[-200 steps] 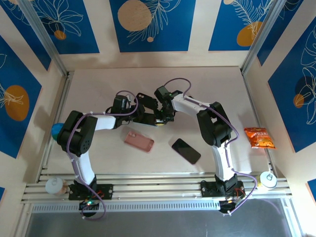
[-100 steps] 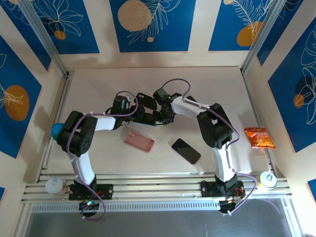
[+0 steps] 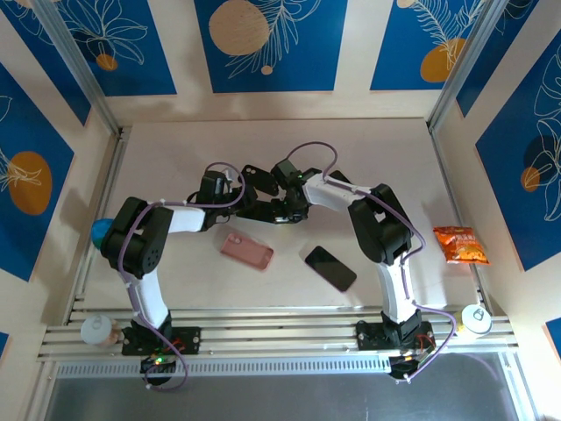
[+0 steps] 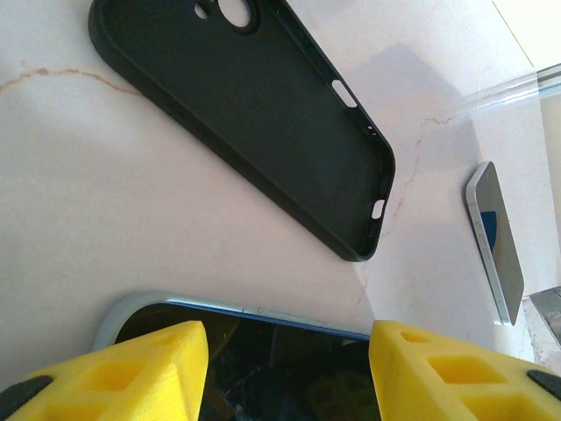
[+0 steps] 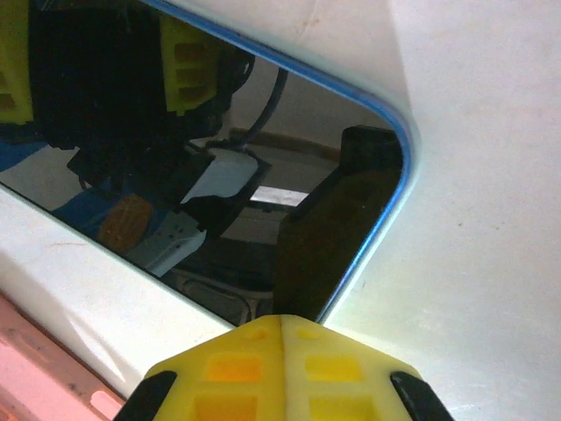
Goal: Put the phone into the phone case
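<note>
Left claw (image 4: 287, 340): blocky yellow fingers spread wide, gripping nothing, above glossy blue-rimmed phone (image 4: 245, 360) lying flat on pale table (image 4: 114, 219). Beyond: matte black case (image 4: 254, 114), round-cornered, empty, lying apart. Right claw (image 5: 282, 331): ribbed pads pressed together, empty, at phone's rounded corner.
</note>
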